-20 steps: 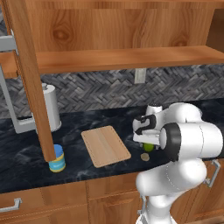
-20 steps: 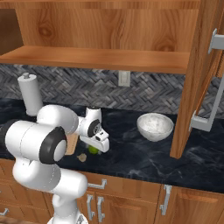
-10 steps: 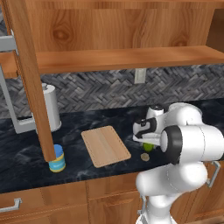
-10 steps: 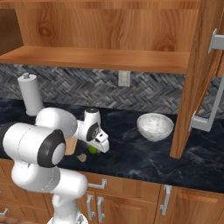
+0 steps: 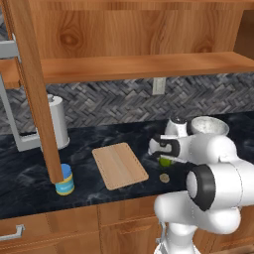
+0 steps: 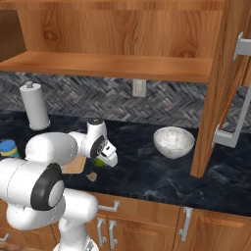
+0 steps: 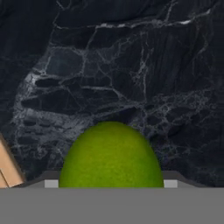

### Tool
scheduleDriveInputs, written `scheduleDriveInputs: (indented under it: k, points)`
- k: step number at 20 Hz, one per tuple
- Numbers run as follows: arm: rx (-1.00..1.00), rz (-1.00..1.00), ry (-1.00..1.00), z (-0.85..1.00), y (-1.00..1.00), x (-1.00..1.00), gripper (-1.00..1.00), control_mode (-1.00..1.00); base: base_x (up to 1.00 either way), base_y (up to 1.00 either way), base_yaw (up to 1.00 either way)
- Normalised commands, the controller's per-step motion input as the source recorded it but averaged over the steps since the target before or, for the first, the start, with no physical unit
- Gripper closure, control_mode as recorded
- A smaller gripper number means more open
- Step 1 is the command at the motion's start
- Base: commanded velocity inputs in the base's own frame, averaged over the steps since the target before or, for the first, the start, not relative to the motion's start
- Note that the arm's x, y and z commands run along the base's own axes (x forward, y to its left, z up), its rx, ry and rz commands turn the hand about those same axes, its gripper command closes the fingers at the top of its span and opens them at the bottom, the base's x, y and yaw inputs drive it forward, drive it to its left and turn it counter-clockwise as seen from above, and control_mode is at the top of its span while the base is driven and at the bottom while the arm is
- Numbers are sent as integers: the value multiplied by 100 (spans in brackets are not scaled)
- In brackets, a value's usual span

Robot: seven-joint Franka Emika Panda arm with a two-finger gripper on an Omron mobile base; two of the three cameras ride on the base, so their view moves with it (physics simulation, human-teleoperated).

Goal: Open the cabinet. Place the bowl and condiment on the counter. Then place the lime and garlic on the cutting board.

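The gripper (image 5: 165,158) sits low over the counter (image 5: 114,136), at about two o'clock from the cutting board (image 5: 119,165) in the left base view. The lime (image 7: 111,156) fills the space between the fingers in the hand view, and the jaws look closed in on its sides at a middling width, so I judge it gripped. I cannot tell whether it is off the stone yet.

The step in hand appears to be carrying the lime to the board. To do it well, lift straight up first so the round fruit does not roll out of the pinch, then swing toward nine o'clock and set it down near the board's middle, well away from the rounded edges. Release only once it rests on the wood. Keep clear of the garlic (image 5: 164,177), which lies on the counter just beside the lime at six o'clock.

The left base view shows the whole board and the condiment jar (image 5: 64,180) beside the open cabinet door (image 5: 34,89). The right base view has most of the board hidden behind the arm, yet shows the stone bowl (image 6: 173,142) plainly on the counter at three o'clock from the gripper. The hand view alone shows the lime centred in the grip, with a sliver of board at eight o'clock.
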Motion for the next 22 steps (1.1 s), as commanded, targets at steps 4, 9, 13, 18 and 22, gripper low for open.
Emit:
scheduleDriveInputs:
  k: [4, 9, 13, 18, 22]
  points:
    - [1, -7, 10, 84, 30, 7, 100, -100, 0, 0, 0]
    - [0, -4, 12, 43, 40, 21, 100, -100, 0, 0, 0]
    - [0, -1, 5, 1, 44, 47, 100, -100, 0, 0, 0]
    - [0, 0, 0, 0, 47, 37, 100, -100, 0, 0, 0]
    - [-2, 0, 0, -16, 49, 0, 100, -100, 0, 0, 0]
